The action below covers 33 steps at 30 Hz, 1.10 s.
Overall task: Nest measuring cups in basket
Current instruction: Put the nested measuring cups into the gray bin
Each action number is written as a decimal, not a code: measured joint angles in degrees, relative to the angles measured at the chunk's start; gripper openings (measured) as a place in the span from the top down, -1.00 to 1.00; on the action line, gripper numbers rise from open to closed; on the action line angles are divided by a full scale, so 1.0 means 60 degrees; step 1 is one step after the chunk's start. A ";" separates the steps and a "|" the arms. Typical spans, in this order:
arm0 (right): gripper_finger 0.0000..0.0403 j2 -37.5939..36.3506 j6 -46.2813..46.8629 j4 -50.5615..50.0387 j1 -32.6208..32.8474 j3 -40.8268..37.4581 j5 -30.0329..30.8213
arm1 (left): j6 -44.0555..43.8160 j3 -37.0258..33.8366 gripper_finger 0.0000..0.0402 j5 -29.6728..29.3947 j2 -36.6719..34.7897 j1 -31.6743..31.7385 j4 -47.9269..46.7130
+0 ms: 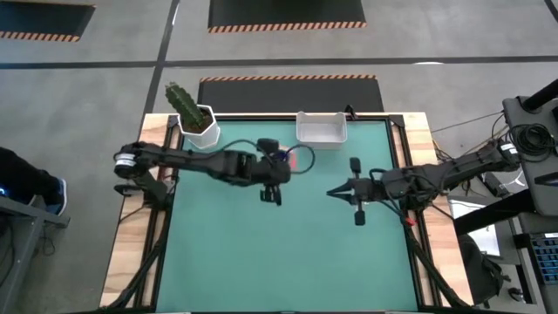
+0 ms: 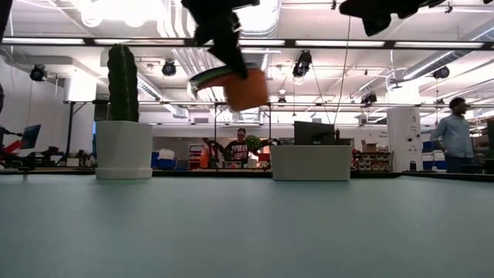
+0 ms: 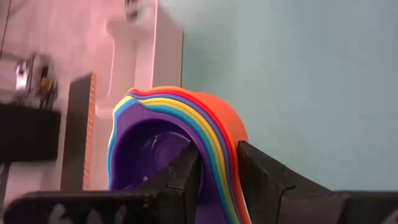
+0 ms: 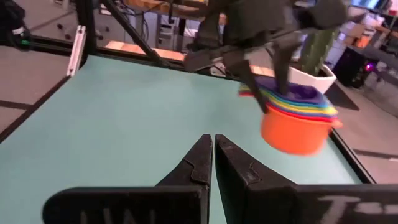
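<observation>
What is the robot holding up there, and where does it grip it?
The left gripper holds the nested measuring cups in the air, pinching the stack's rim wall. The right gripper is shut and holds nothing.

Glossy plastic measuring cups (image 3: 186, 130), matt table (image 1: 288, 244)

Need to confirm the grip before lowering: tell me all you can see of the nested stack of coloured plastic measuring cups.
The nested stack of coloured plastic measuring cups has orange outermost and purple innermost. The left gripper pinches its rim, holding it upright, clear above the green table, short of the white basket.
</observation>
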 joint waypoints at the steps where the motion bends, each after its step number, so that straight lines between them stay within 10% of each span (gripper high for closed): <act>1: 0.96 -0.0066 -0.0087 -0.0007 0.0054 -0.0041 0.0003 | 0.0306 0.0032 0.60 0.0243 0.0009 0.0142 0.0347; 12: 0.96 -0.0760 -0.0619 -0.0183 0.0109 -0.0150 -0.0445 | 0.2158 0.1265 0.60 0.2399 0.1220 0.1960 0.2388; 33: 0.96 -0.1653 -0.0773 -0.0575 0.0124 -0.0516 -0.0467 | 0.5118 0.8208 0.62 0.4249 0.6707 0.4038 0.0309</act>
